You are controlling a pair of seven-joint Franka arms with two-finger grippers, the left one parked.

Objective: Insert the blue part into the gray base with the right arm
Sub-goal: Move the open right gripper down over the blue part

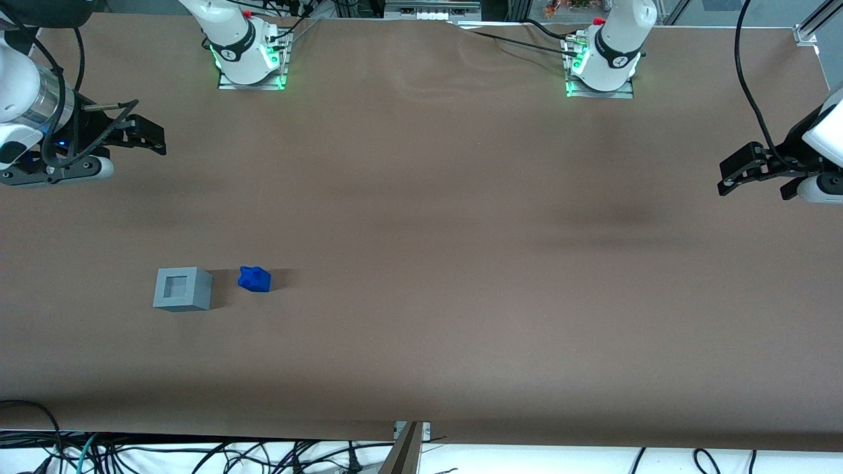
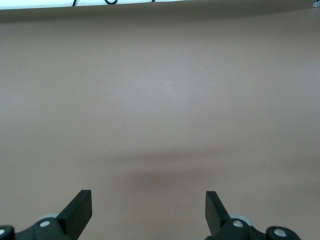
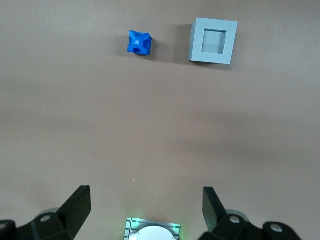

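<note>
Front view: approach step, nothing grasped yet.
Your hand (image 1: 141, 135) hangs open, well apart from the blue part (image 1: 254, 279) resting on the surface (image 1: 461, 263) beside the gray base (image 1: 182, 289); descend over the part first.

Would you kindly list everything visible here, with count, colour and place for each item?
blue part: one, bright blue, on the table beside the gray base, not touching it.
gray base: one, light gray, on the table toward the working arm's end, its square recess empty.
table: one, brown, bearing both pieces.
cables: several, black and one teal, below the table edge nearest the front camera.
arm mounts: two, white with green lights, at the table edge farthest from the front camera.
right arm's pincer: one, black, open, above the table, farther from the front camera than both pieces.
</note>
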